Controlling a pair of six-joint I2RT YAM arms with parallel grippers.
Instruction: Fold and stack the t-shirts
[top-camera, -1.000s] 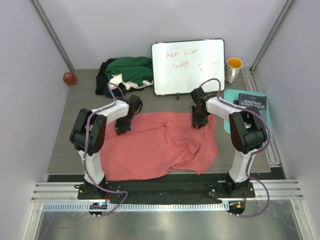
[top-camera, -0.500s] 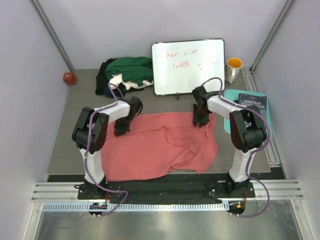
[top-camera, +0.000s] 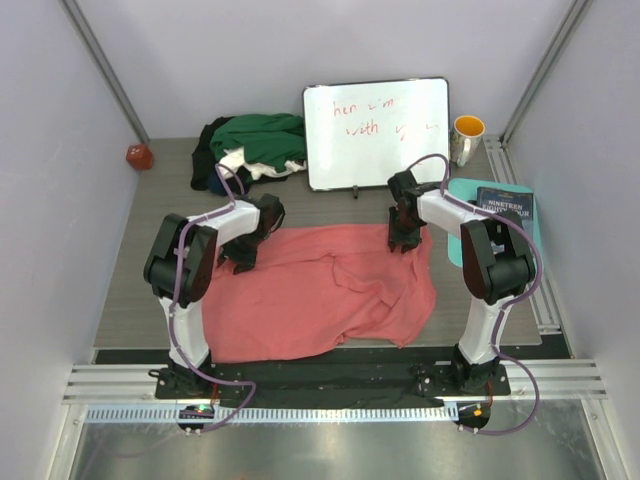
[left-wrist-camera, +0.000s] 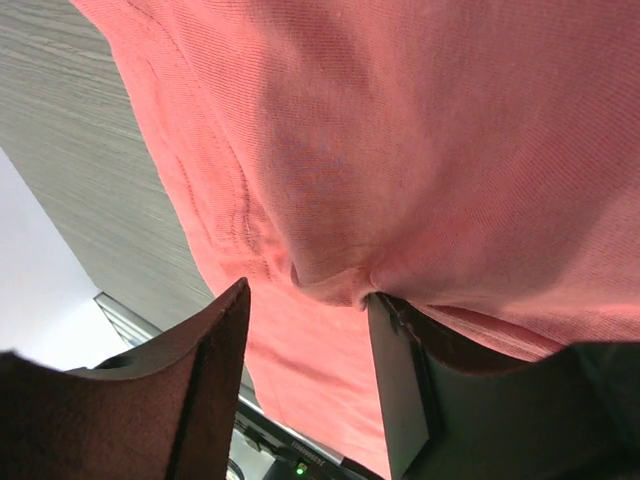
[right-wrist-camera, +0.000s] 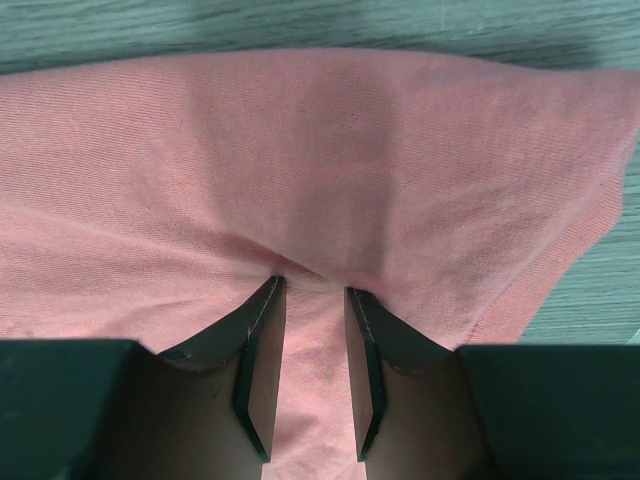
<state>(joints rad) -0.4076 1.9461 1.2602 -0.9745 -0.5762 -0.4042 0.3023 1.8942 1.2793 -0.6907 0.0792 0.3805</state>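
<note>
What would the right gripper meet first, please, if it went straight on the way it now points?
The salmon-pink t-shirt: the right gripper points into a pucker of its cloth, seemingly touching it; the table probably lies just beneath.

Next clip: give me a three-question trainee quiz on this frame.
1. True or false: the left gripper and right gripper are both at the pink shirt's far edge.
2. What lies on the teal mat? A mug, B book, C red ball.
3. What colour is the top shirt in the back-left pile?
Key: 1 true; 2 B; 3 green.
</note>
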